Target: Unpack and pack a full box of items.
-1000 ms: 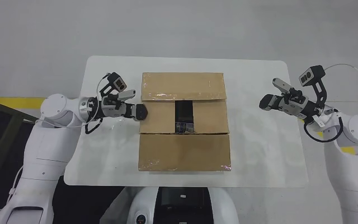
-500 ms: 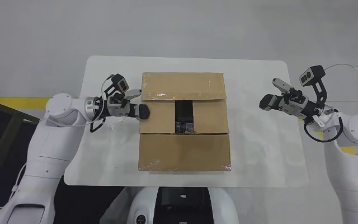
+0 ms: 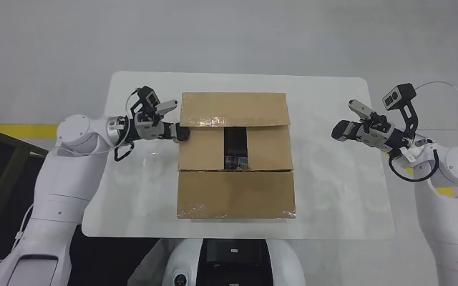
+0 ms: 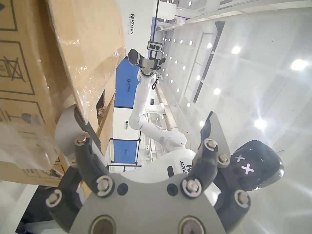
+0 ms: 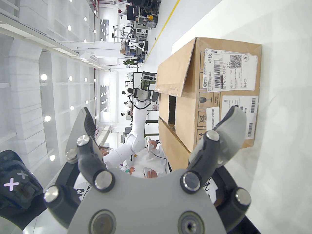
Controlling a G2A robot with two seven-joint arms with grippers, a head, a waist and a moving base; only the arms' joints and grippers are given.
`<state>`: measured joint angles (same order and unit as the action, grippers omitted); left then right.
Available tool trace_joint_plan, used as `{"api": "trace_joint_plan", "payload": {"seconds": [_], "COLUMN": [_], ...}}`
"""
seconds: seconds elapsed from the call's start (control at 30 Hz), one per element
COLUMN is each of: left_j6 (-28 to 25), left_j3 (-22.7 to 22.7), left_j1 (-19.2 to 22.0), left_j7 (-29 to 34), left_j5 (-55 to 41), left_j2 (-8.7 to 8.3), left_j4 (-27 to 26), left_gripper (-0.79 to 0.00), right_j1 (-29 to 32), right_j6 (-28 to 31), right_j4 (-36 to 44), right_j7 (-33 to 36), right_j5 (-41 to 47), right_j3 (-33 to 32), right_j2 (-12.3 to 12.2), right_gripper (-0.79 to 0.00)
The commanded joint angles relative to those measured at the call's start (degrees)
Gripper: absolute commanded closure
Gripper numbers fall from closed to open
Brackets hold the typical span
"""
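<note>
The box point(image 3: 235, 154) sits square in the middle of the table point(image 3: 336, 200), its far flap point(image 3: 235, 111) and near flap point(image 3: 236, 193) folded in towards the centre, with a dark gap point(image 3: 235, 150) between the two inner flaps where the contents show. The left gripper's work is at the left edge. The left gripper point(image 3: 180, 132) is right up against the box's left side, just where the far flap meets the top, and its jaws are wide apart. In the left wrist view one finger point(image 4: 73, 120) is tucked at the flap's cardboard edge, while the other finger point(image 4: 212, 127) stands out in open air.

So the cardboard lies to the right of that claw, and the flap's long edge runs left to right, straight away from it. On the right, the right gripper point(image 3: 338, 131) hangs well apart from the box, jaws spread and empty, pointing in at the labelled side.

The left arm is much the nearer, so the next move looks to be its own. Unpacking looks barely begun.
</note>
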<state>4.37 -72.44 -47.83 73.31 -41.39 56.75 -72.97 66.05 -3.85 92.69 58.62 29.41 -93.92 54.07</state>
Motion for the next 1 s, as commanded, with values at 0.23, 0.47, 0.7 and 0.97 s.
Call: {"api": "trace_joint_plan", "payload": {"seconds": [0.23, 0.47, 0.7, 0.97], "left_j6": [-1.42, -3.76, -5.31, -8.15], "left_j3": [0.42, 1.02, 1.89, 4.35], "left_j1": [1.63, 4.14, 7.72, 12.25], "left_j7": [0.16, -1.56, -3.21, -5.41], "left_j5": [-2.31, -2.41, -3.88, -4.32], "left_j2": [0.43, 0.92, 1.67, 2.96], "left_j4": [0.37, 1.05, 2.74, 5.32], "left_gripper": [-0.785, -0.785, -0.785, -0.785], "right_j1": [0.00, 0.00, 0.00, 0.00], "right_j6": [0.00, 0.00, 0.00, 0.00], "right_j4": [0.00, 0.00, 0.00, 0.00], "right_j7": [0.00, 0.00, 0.00, 0.00], "right_j5": [0.00, 0.00, 0.00, 0.00], "right_j3": [0.00, 0.00, 0.00, 0.00], "right_j2": [0.00, 0.00, 0.00, 0.00], "right_gripper": [-0.785, -0.785, -0.785, -0.785]}}
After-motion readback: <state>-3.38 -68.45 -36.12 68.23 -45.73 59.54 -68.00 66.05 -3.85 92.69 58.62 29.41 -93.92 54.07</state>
